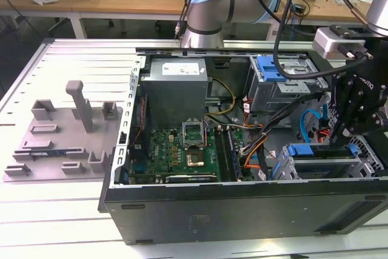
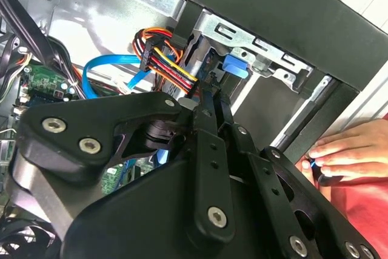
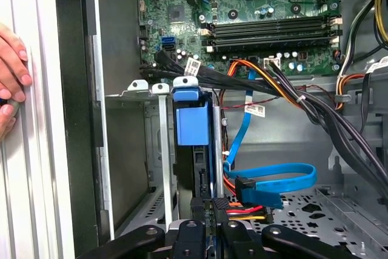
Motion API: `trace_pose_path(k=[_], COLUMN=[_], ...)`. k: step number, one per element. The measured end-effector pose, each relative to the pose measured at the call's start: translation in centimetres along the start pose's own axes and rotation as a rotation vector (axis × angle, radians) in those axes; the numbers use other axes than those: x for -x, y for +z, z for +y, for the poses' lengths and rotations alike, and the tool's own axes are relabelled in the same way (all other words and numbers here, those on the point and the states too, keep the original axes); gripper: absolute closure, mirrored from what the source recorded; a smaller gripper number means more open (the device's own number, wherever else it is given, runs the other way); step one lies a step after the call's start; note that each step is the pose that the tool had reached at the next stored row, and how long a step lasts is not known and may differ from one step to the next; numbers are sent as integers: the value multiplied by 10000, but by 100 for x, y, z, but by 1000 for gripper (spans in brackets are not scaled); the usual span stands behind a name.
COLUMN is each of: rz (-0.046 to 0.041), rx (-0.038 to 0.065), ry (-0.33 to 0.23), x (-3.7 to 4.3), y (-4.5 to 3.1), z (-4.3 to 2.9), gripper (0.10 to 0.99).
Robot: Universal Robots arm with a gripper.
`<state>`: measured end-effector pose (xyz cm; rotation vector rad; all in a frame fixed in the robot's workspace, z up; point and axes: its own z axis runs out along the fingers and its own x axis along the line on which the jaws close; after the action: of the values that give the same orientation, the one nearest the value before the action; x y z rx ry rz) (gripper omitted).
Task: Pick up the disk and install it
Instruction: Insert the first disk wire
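Note:
The disk (image 3: 191, 127) stands on edge in a slot of the metal drive cage (image 3: 159, 150) inside the open computer case, its blue carrier tab facing the motherboard. In the exterior view its blue frame (image 1: 301, 150) shows in the lower cage at that view's right. My black gripper (image 3: 210, 211) sits at the disk's other end with its fingers (image 2: 205, 108) drawn close together, shut, by the red and orange power plug (image 3: 233, 209). In the exterior view the gripper (image 1: 350, 142) hangs just above that cage.
A person's hand (image 3: 11, 71) is over the table beside the case (image 1: 242, 210), and its fingers (image 2: 345, 150) lie well away from the cage. Blue data cables (image 3: 273, 177) and black cable bundles (image 3: 315, 113) cross beside the cage. A second blue carrier (image 1: 270, 68) sits in the upper bay. A grey fixture (image 1: 66, 131) lies on the table at the exterior view's left.

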<state>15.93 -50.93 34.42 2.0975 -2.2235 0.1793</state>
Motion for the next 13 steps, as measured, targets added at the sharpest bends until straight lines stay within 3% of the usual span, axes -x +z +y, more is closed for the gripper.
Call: trace_pose_path(k=[13], rz=[1], rx=[0], ry=[0], x=[4], y=[43], z=[1], gripper=[918])
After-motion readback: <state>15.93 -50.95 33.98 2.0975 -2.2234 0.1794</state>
